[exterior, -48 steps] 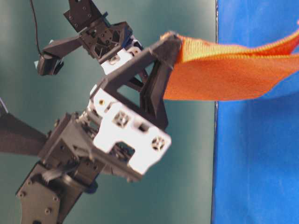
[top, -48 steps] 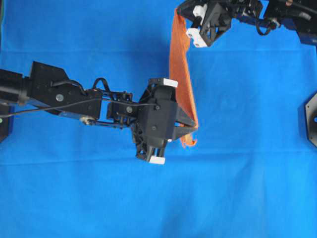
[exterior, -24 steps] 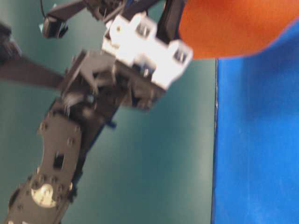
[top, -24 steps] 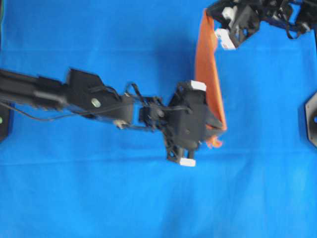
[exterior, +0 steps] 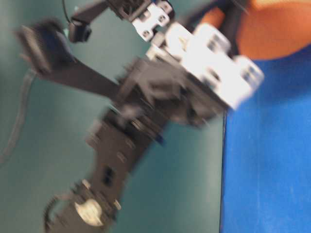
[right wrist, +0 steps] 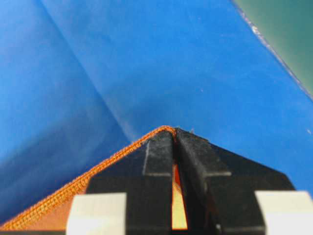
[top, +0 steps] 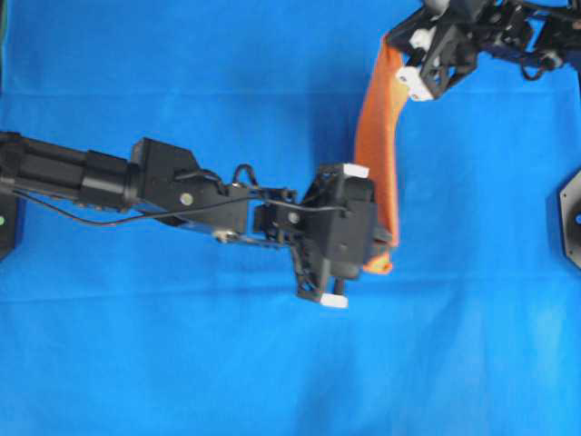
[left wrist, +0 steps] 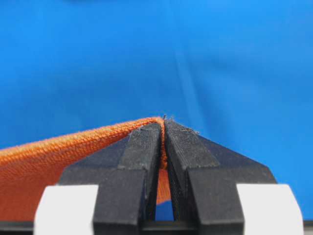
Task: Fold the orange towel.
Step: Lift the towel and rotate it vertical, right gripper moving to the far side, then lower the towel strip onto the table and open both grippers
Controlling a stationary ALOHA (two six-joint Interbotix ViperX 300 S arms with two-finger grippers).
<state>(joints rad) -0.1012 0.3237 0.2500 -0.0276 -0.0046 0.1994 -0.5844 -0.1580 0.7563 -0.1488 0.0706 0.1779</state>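
The orange towel (top: 377, 136) hangs above the table as a narrow vertical band stretched between the two grippers. My left gripper (top: 386, 247) is shut on its lower corner; in the left wrist view the fingertips (left wrist: 164, 122) pinch the hem and the cloth (left wrist: 49, 161) trails off to the left. My right gripper (top: 397, 50) is shut on the upper corner near the far edge. From the right wrist, the tips (right wrist: 174, 131) clamp the stitched edge of the towel (right wrist: 44, 218). In the table-level view the towel (exterior: 277, 34) shows at the top right behind a blurred arm.
A blue cloth (top: 182, 363) covers the table. A black mount (top: 570, 218) sits at the right edge and another (top: 7, 227) at the left edge. A green wall (exterior: 48, 145) stands beyond the table's side.
Both grippers have carried the stretched towel to the right. The right gripper has come down a little from the far edge. Both grips are unchanged.
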